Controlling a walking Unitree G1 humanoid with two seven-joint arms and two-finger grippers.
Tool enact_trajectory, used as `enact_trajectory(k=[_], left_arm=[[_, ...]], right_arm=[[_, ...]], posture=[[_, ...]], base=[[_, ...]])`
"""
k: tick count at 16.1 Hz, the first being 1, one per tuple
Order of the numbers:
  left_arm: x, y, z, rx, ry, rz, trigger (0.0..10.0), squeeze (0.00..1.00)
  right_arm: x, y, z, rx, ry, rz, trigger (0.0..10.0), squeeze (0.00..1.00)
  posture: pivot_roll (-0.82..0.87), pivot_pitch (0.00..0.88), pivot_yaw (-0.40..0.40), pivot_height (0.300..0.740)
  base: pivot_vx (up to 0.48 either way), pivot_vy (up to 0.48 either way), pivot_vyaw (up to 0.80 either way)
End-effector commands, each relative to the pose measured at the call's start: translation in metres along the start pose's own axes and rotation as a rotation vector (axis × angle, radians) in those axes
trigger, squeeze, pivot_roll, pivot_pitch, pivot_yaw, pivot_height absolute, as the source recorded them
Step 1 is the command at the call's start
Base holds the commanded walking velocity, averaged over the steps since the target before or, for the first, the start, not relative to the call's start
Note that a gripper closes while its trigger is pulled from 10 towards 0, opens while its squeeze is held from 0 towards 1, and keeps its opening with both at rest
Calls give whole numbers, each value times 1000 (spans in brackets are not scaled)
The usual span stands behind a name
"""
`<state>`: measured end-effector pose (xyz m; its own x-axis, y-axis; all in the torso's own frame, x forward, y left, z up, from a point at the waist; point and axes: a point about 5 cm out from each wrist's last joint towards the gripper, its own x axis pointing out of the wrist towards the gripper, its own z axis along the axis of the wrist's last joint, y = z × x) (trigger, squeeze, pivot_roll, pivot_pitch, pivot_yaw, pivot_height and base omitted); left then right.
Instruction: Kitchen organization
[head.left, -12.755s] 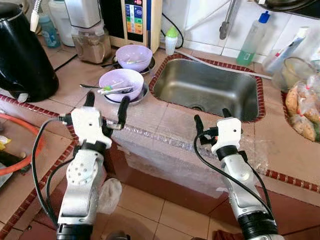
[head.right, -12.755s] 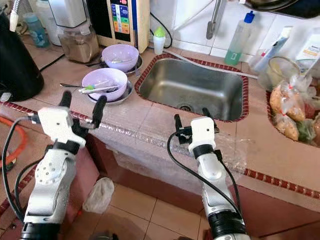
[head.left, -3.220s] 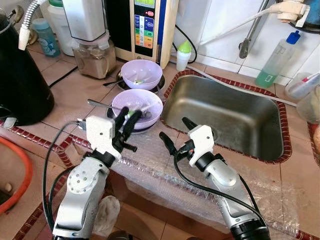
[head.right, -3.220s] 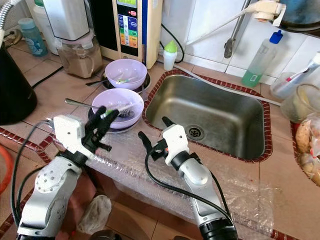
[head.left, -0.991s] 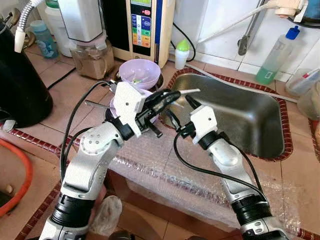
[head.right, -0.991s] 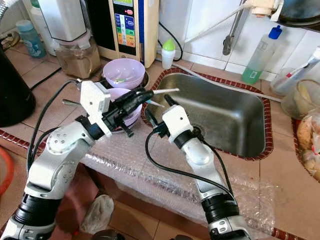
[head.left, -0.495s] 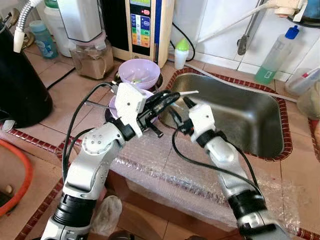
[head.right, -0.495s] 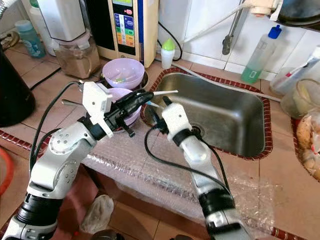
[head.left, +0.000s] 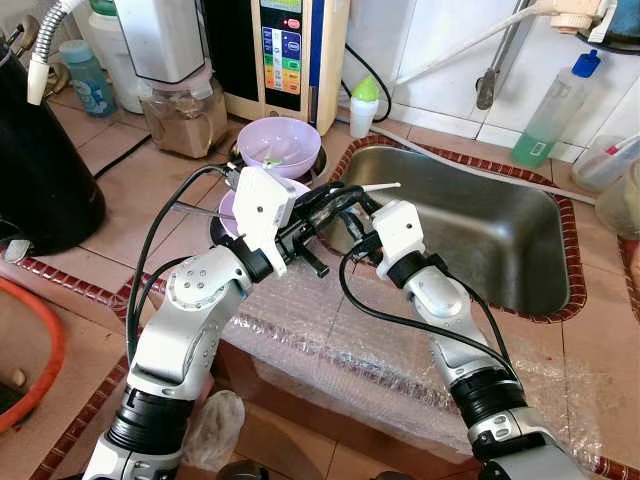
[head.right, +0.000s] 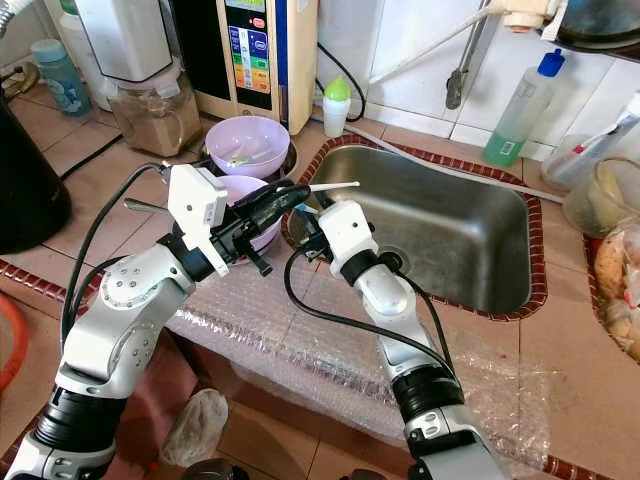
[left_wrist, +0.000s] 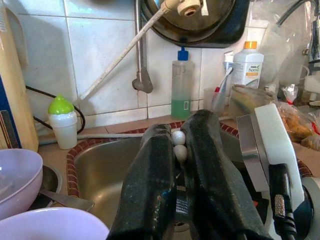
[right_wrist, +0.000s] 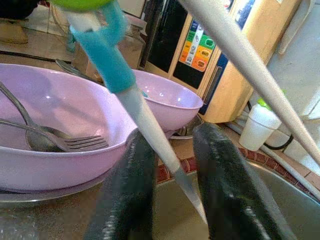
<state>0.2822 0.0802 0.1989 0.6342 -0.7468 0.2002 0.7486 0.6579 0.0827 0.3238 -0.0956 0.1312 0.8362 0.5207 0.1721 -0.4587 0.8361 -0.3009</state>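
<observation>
My left gripper (head.left: 343, 194) is shut on a pair of white chopsticks (head.left: 378, 186) held slanting down over the left rim of the steel sink (head.left: 480, 235); their round ends (left_wrist: 178, 145) show between its fingers. My right gripper (head.left: 352, 226) is right against them and stands open, its fingers on either side of one stick's thin tip (right_wrist: 150, 125), whose upper part is blue and green. The other stick (right_wrist: 250, 65) runs past above. The near purple bowl (right_wrist: 60, 115) holds a fork and a spoon (right_wrist: 75, 142). A second purple bowl (head.left: 280, 145) stands behind it.
A black kettle (head.left: 45, 130) stands at the left, a blender jar (head.left: 180, 95) and a microwave at the back. A green-capped bottle (head.left: 367, 105) and a soap bottle (head.left: 548, 110) flank the tap (head.left: 488, 70). Bubble wrap (head.left: 330, 325) covers the counter's front edge.
My right gripper has moved left, up to the chopstick tips, and now straddles one. The left gripper has also moved and now holds the pair.
</observation>
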Motion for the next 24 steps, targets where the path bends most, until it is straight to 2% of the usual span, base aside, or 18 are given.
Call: enact_trajectory(k=[1, 2, 3, 4, 6, 7, 8, 9, 10, 11, 15, 17, 19, 20, 22, 23, 24], left_arm=[[1, 0, 0, 18, 14, -8, 1804, 0], [0, 1, 0, 20, 14, -5, 2667, 0], [0, 2, 0, 22, 15, -3, 2863, 0], [0, 3, 0, 32, 17, 7, 3569, 0], [-1, 3, -1, 31, 18, 7, 4039, 0], [-1, 2, -3, 38, 26, 2, 4941, 0], [-1, 2, -3, 48, 30, 7, 7216, 0], [-2, 3, -4, 54, 36, 10, 10000, 0], [-3, 2, -5, 42, 38, 7, 10000, 345], [-5, 3, -6, 39, 43, 3, 10000, 1000], [-10, 5, -9, 76, 69, -11, 10000, 1000], [-18, 6, -7, 89, 49, 11, 10000, 1000], [-26, 0, -14, 99, 81, -7, 10000, 1000], [-28, -2, -16, 105, 95, -23, 10000, 1000], [-31, -7, -20, 139, 122, -53, 10000, 1000], [-32, -7, -21, 147, 131, -59, 10000, 1000], [-32, -8, -23, 163, 144, -69, 10000, 1000]], right_arm=[[0, -11, 3, -4, -17, -33, 0, 0], [0, -11, 2, -5, -18, -34, 0, 0], [0, -13, 3, -8, -20, -40, 0, 0], [-1, -14, 3, -13, -24, -47, 0, 0], [-1, -16, 3, -25, -23, -48, 0, 0], [-1, -19, 3, -42, -23, -58, 0, 0], [-2, -20, 3, -52, -22, -66, 0, 0], [-1, -23, 5, -89, -31, -65, 0, 0], [-1, -24, 7, -109, -37, -62, 0, 0], [-2, -26, 7, -119, -37, -68, 0, 0], [-4, -35, 2, -144, -9, -86, 0, 0], [-4, -42, 0, -149, 10, -116, 0, 0], [-3, -50, -7, -130, 56, -140, 0, 0], [-2, -52, -11, -115, 87, -141, 0, 0], [1, -56, -30, -29, 233, -128, 0, 0], [1, -56, -35, -17, 270, -121, 0, 0], [2, -56, -41, 20, 321, -111, 3098, 0]], posture=[[2, 0, 4, 740], [2, 0, 4, 740], [2, 0, 4, 740], [3, 0, 5, 740], [3, 0, 5, 740], [3, 0, 5, 740], [3, 0, 5, 740], [3, 0, 5, 740], [2, 0, 5, 740], [1, 0, 6, 740], [1, 0, 6, 740], [5, 4, 11, 740], [11, 7, 10, 740], [11, 7, 10, 740], [15, 14, 12, 740], [15, 14, 12, 740], [16, 15, 12, 740]], base=[[0, 0, 0], [0, 0, 0], [0, 0, 0], [0, 0, 0], [0, 0, 0], [0, 0, 0], [0, 0, 0], [0, 0, 0], [0, 0, 0], [0, 0, 0], [0, 0, 0], [0, 0, 0], [0, 0, 0], [0, 0, 0], [0, 0, 0], [0, 0, 0], [0, 0, 0]])
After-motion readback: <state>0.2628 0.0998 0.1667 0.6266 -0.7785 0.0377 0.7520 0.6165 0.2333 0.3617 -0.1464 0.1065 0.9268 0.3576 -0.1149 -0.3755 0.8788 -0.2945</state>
